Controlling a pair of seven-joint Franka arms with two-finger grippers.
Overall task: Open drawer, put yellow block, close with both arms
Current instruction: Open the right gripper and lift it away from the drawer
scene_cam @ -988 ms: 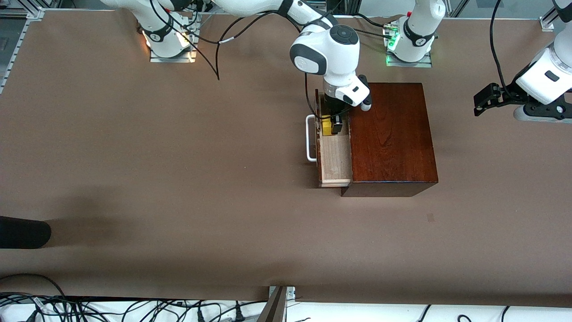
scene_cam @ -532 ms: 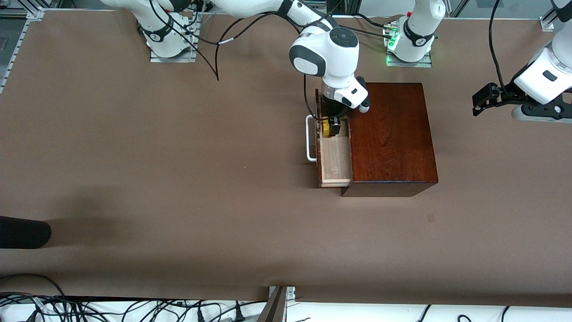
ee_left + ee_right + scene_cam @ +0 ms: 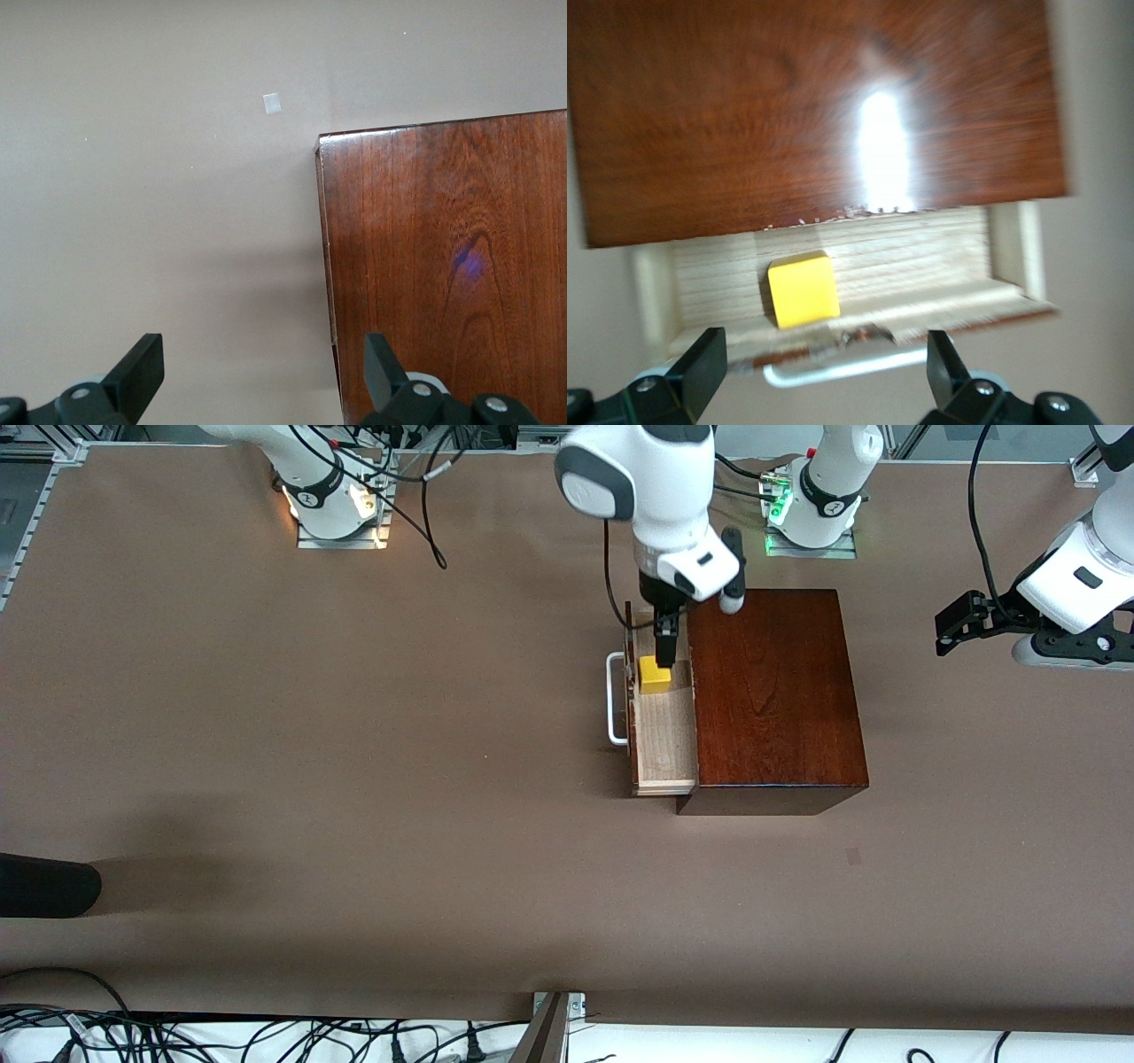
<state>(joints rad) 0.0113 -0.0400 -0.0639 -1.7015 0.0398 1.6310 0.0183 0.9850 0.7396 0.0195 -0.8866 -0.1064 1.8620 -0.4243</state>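
Observation:
The drawer [image 3: 664, 735] stands pulled out of the mahogany box [image 3: 771, 691], its white handle [image 3: 613, 700] toward the right arm's end of the table. The yellow block [image 3: 655, 675] lies free in the tray, at the end farther from the front camera. My right gripper [image 3: 662, 646] hangs open and empty well above the block. The right wrist view shows the block [image 3: 803, 288] in the tray, the handle [image 3: 842, 367] and the right gripper [image 3: 822, 367] with its jaws wide apart. My left gripper [image 3: 950, 624] waits open over the table beside the box; it also shows in the left wrist view [image 3: 257, 372].
A dark rounded object [image 3: 44, 886] juts in at the table's edge at the right arm's end. A small square mark [image 3: 852, 856] lies on the table nearer the front camera than the box. The box corner [image 3: 425, 266] shows in the left wrist view.
My right gripper has let go of the yellow block and risen above the drawer; the block now rests in the tray. The left arm has barely moved.

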